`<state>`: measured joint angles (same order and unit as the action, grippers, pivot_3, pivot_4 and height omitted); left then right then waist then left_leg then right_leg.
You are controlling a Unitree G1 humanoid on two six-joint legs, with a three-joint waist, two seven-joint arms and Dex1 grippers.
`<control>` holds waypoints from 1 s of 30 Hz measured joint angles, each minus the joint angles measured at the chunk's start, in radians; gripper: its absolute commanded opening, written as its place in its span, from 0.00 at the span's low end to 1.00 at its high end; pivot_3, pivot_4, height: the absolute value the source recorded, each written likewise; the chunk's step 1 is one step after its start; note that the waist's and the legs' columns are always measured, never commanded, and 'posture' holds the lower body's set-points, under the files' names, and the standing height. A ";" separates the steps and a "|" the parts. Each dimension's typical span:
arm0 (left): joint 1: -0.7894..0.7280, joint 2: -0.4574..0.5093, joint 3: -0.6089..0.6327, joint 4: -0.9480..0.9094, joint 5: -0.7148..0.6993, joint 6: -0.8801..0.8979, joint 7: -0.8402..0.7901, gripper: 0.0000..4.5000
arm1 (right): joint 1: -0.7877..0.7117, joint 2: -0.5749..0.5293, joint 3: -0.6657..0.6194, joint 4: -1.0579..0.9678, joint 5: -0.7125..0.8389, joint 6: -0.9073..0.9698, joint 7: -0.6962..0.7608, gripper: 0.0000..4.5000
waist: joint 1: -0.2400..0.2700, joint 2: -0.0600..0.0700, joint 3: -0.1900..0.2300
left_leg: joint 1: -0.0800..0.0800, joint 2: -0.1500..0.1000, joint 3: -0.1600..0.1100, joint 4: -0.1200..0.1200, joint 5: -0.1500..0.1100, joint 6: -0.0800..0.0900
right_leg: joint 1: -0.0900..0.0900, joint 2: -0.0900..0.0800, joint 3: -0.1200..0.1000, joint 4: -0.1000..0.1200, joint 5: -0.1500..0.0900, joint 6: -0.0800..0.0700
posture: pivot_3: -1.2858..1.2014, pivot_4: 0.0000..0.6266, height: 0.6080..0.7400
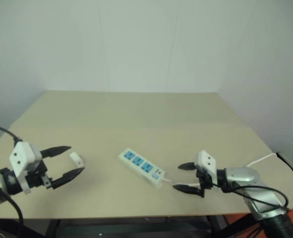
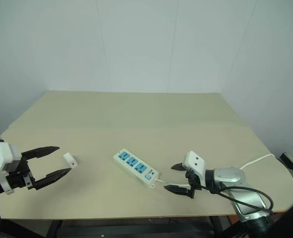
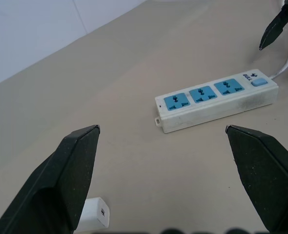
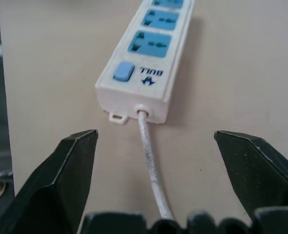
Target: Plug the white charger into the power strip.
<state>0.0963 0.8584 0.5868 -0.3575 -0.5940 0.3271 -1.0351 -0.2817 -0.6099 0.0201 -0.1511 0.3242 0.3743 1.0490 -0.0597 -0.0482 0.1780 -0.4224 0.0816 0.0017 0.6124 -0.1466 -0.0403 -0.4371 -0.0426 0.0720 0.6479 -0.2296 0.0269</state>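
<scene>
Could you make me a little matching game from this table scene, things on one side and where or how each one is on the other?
Things:
1. white charger
2. power strip
3. left gripper
4. right gripper

Places and states:
A. lies in the middle of the table, every blue socket empty
B. open, its fingers on either side of the thin white cord
C. open, just in front of the small white adapter
D. lies loose on the table, plugged into nothing

Pairs: 1-D, 2-A, 3-C, 4-B
</scene>
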 measured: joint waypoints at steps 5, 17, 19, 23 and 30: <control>-0.012 0.001 0.000 0.002 -0.003 0.000 -0.009 1.00 | 0.071 0.170 0.025 -0.017 0.027 -0.037 -0.099 1.00 | -0.002 0.000 0.000 | -0.001 0.000 0.000 0.000 0.000 0.000 | 0.000 0.000 0.000 0.000 0.000 0.000 | 0.52 0.24 1.00; -0.042 0.065 -0.010 0.030 -0.057 0.028 -0.103 1.00 | 0.043 0.352 0.154 0.068 -0.109 -0.243 -0.269 1.00 | 0.000 0.000 0.000 | -0.001 0.000 0.000 0.000 0.000 0.000 | 0.000 0.000 0.000 0.000 0.000 0.000 | 0.52 0.24 1.00; -0.045 0.074 -0.012 0.034 -0.060 0.029 -0.115 1.00 | 0.026 0.350 0.151 0.103 -0.115 -0.260 -0.275 1.00 | -0.001 0.000 0.000 | 0.000 0.000 0.000 0.000 0.000 0.000 | 0.000 0.000 0.000 0.000 0.000 0.000 | 0.52 0.24 1.00; -0.047 0.077 -0.015 0.038 -0.072 0.038 -0.120 1.00 | -0.007 0.350 0.138 0.180 -0.124 -0.300 -0.290 1.00 | -0.001 0.000 0.000 | -0.001 0.000 0.000 0.000 0.000 0.000 | 0.000 0.000 0.000 0.000 0.000 0.000 | 0.52 0.24 1.00; -0.047 0.077 -0.015 0.039 -0.076 0.052 -0.120 1.00 | -0.030 0.348 0.137 0.235 -0.121 -0.319 -0.275 1.00 | -0.001 0.000 0.000 | 0.000 0.000 0.000 0.000 0.000 0.000 | 0.000 0.000 0.000 0.000 0.000 0.000 | 0.52 0.24 1.00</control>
<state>0.0497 0.9354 0.5720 -0.3190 -0.6698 0.3787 -1.1554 -0.3115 -0.2616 0.1568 0.0840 0.2032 0.0557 0.7738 -0.0609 -0.0483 0.1779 -0.4227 0.0819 0.0017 0.6121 -0.1466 -0.0402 -0.4368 -0.0427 0.0717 0.6479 -0.2295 0.0269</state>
